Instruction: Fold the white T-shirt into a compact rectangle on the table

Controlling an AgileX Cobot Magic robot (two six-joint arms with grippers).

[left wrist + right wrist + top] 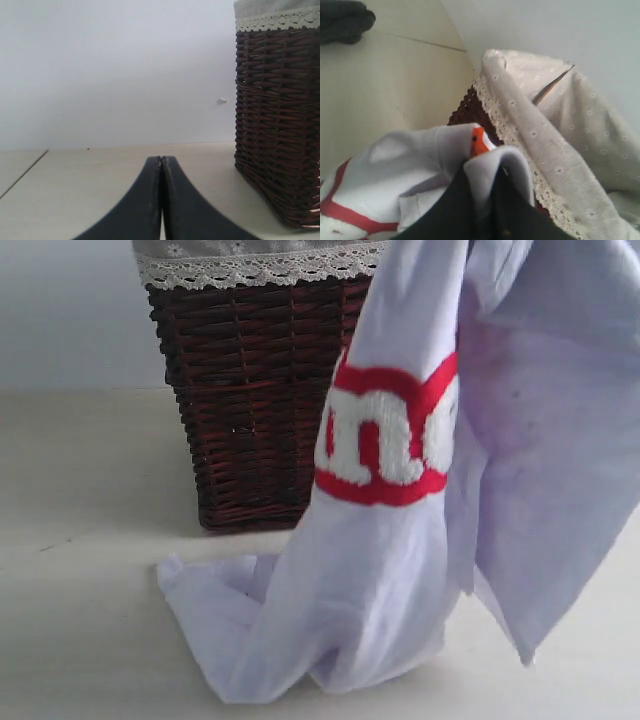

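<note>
The white T-shirt [400, 540] hangs from above in the exterior view, its red band with fuzzy white letters [385, 445] facing me and its lower end bunched on the pale beige table [80, 570]. My right gripper [485, 172] is shut on a fold of the shirt [410, 165] next to the orange neck tag [479, 142], up beside the basket rim. My left gripper [161, 161] is shut on nothing, well above the table [100, 175]. Neither gripper shows in the exterior view.
A dark brown wicker basket [250, 390] with a grey lace-trimmed liner [250, 265] stands on the table behind the hanging shirt. The basket is well off to the right of my left gripper. The dark object [342, 20] in the right wrist view is my left gripper, above the tabletop.
</note>
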